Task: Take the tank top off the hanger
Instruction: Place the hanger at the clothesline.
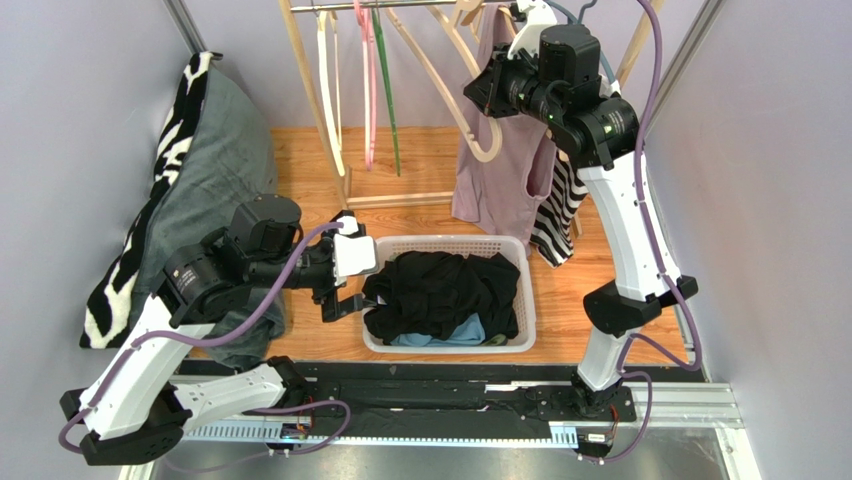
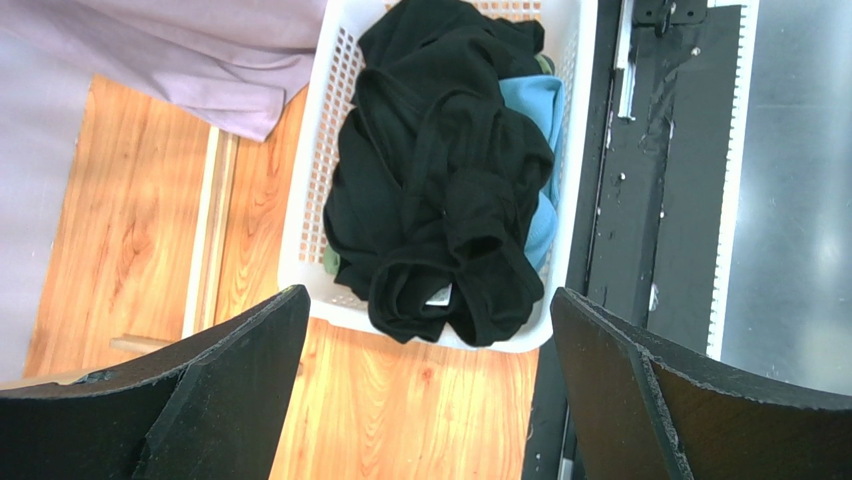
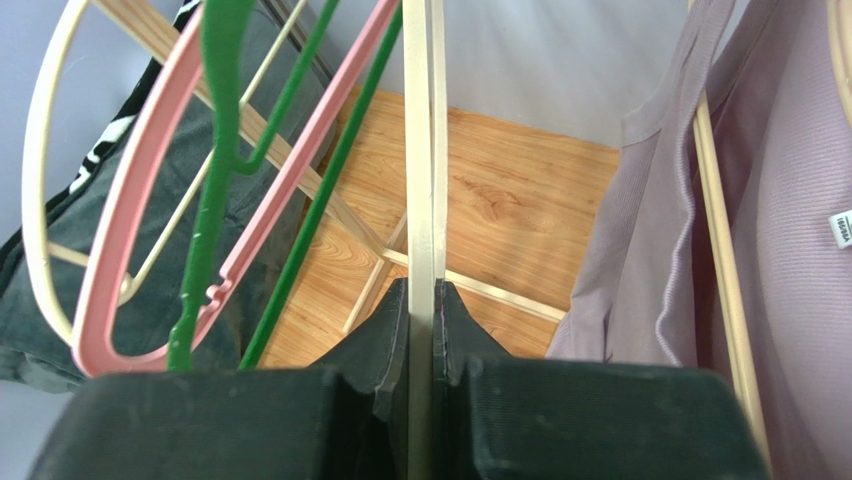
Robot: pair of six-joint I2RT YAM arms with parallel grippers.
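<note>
A lilac tank top hangs from the rack at the back right; in the right wrist view the tank top drapes over a cream bar. My right gripper is up at the rack, shut on a bare cream hanger bar just left of the top, with the gripper pinching it tightly. My left gripper hovers open beside the basket's left end. In the left wrist view the gripper is empty, and the top's hem shows at the upper left.
A white laundry basket with black and blue clothes sits mid-floor. Pink and green hangers hang on the rack's left. A black-and-white striped garment hangs behind the tank top. A grey and zebra-print pile leans at left.
</note>
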